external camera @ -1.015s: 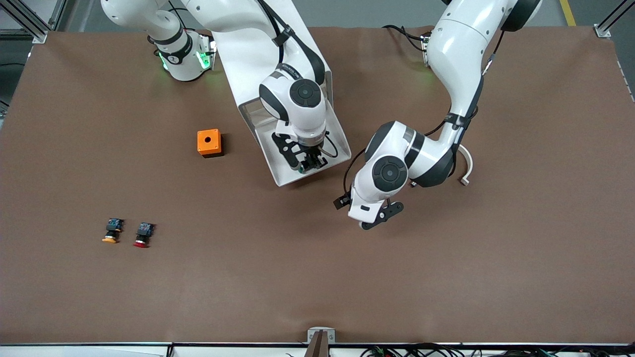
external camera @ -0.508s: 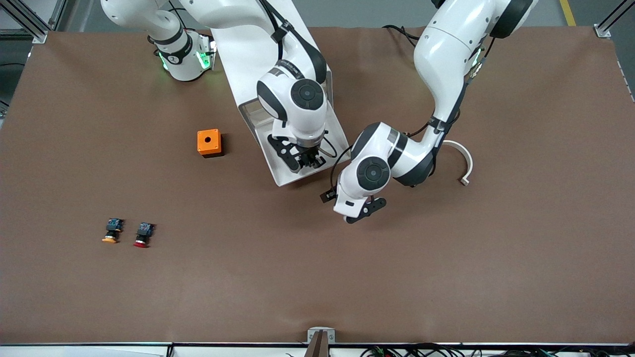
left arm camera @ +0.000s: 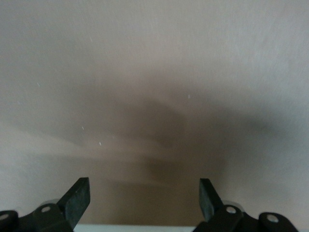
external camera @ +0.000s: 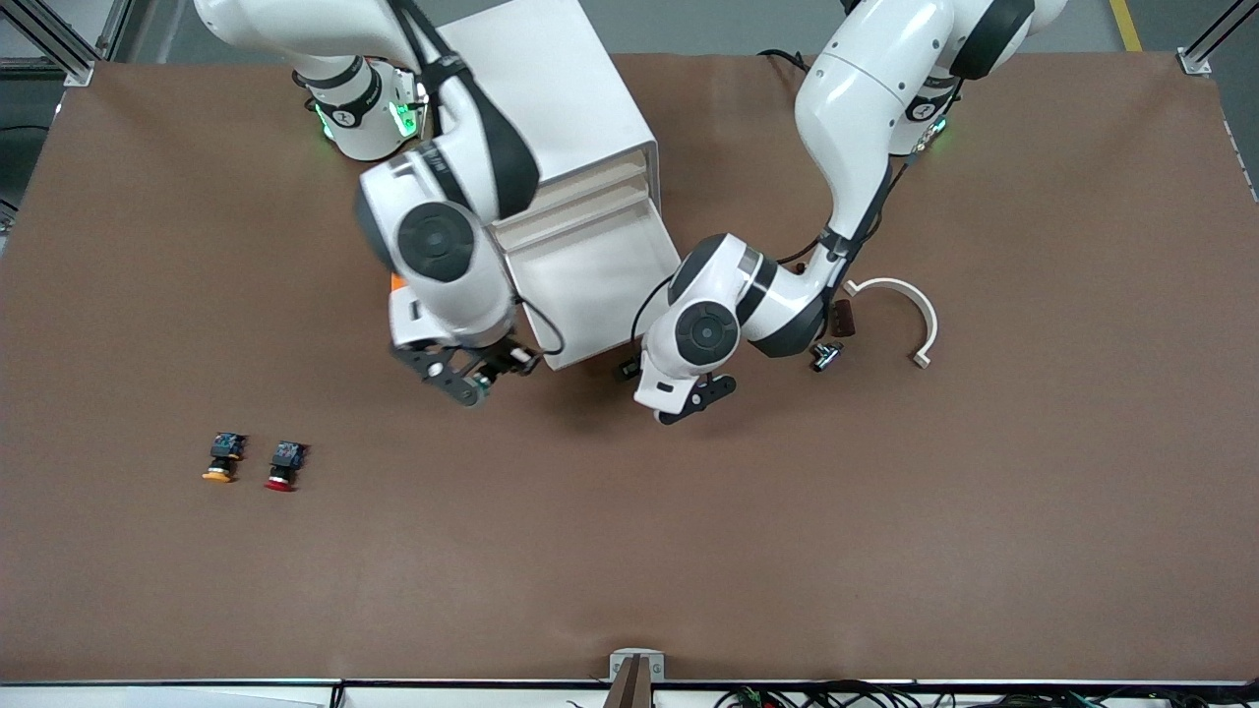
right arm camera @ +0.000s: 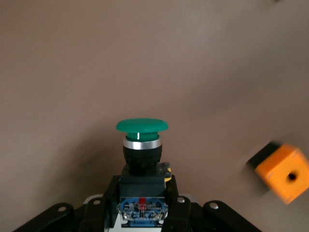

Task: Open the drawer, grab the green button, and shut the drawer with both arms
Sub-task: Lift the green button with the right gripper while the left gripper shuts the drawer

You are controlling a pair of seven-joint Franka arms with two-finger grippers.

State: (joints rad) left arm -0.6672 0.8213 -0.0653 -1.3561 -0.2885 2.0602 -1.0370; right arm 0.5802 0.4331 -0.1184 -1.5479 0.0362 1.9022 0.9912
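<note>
The white cabinet [external camera: 551,98] has its lowest drawer [external camera: 600,285] pulled open, and the inside that shows is bare. My right gripper [external camera: 497,369] hangs over the brown table beside the drawer's front corner. It is shut on the button [right arm camera: 141,140], whose green cap points away from the right gripper [right arm camera: 143,186] and whose blue back end sits between the fingers. My left gripper [external camera: 689,401] is over the table just in front of the drawer, toward the left arm's end. In the left wrist view the left gripper [left arm camera: 144,193] is open, with only table between its fingers [left arm camera: 77,198].
An orange box [right arm camera: 285,171] sits by the cabinet, mostly hidden under my right arm in the front view. A yellow-capped button [external camera: 221,458] and a red-capped one [external camera: 283,465] lie toward the right arm's end. A white curved piece [external camera: 910,315] and small dark parts [external camera: 844,318] lie beside my left arm.
My right arm has lifted the button out of the drawer and swung it toward the right arm's end of the table. My left arm has slid closer to the drawer's front.
</note>
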